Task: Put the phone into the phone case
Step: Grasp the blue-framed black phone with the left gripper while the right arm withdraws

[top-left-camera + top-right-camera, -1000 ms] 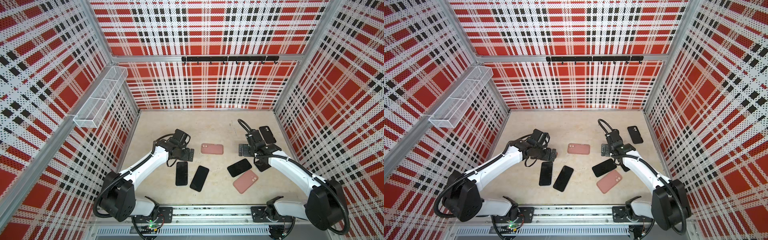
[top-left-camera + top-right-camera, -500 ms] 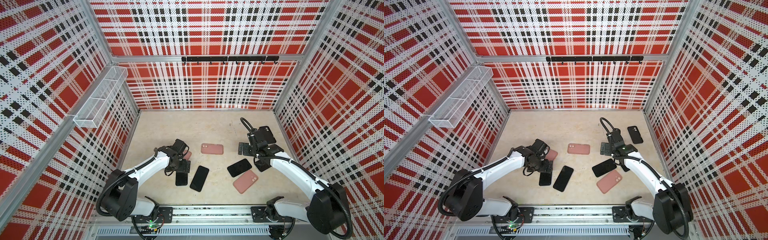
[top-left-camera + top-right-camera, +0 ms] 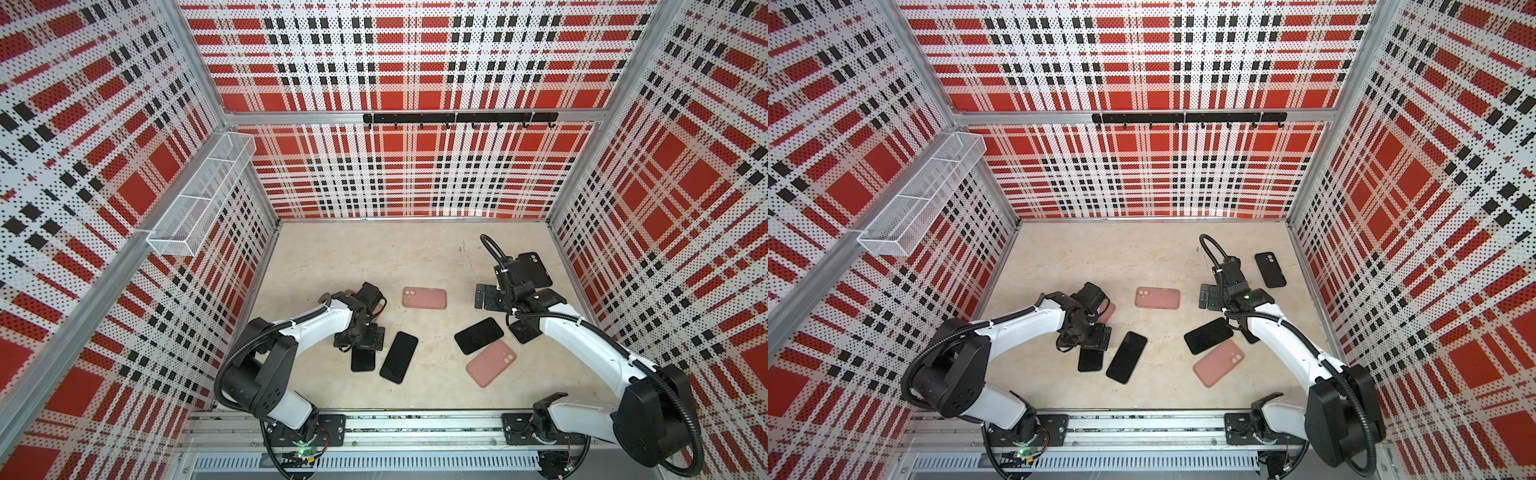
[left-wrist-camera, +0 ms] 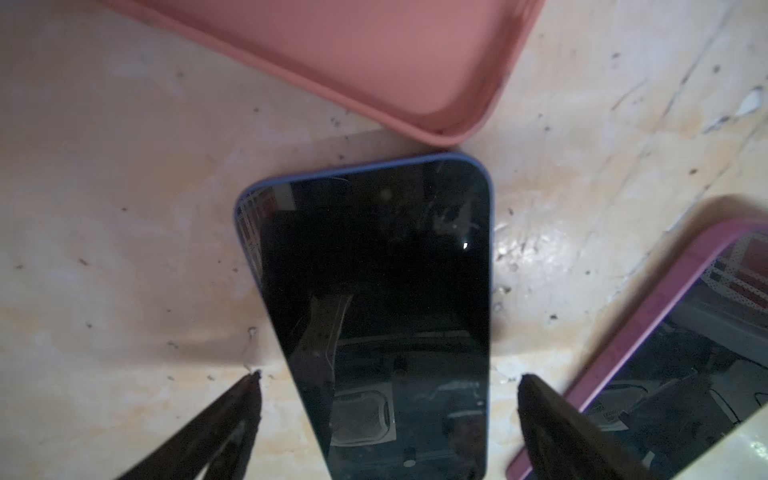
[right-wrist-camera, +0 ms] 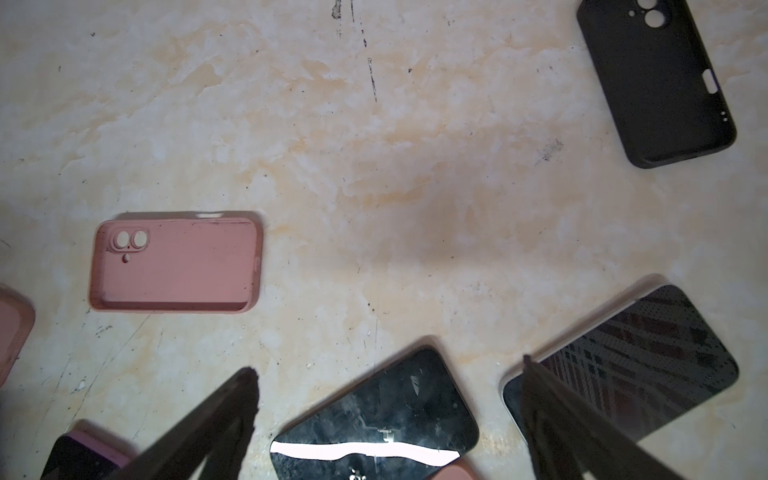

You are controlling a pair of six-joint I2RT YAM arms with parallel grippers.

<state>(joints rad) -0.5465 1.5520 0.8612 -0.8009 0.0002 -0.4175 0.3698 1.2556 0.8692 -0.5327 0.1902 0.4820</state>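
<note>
**Left arm drops over the blue-edged phone, jaws wide**

Clock directions take the back wall as twelve on the worktop (image 3: 353,257). In the last second the left arm (image 3: 316,324) has swung from above the near pink case (image 3: 1106,312) toward six. It has come low over the blue-edged phone (image 4: 374,311), which lies flat, screen up, at about seven from the worktop's middle. The left jaws stand fully apart, one on each long side of the phone, holding nothing. I judge the pick is about to start; no phone is cased yet.

That case lies open side up at twelve of the phone, its corner just short of touching. A pink-edged phone (image 4: 685,353) lies just beside at three, leaving that jaw a tight gap, while toward nine the worktop is bare up to the side wall. The middle pink case (image 3: 424,298) has room all round.

The right arm (image 3: 582,336) has barely shifted. The right jaws too are wide and hold nothing, near a black phone (image 5: 374,415) at four, with the black case (image 3: 1270,269) at two, near the wall
</note>
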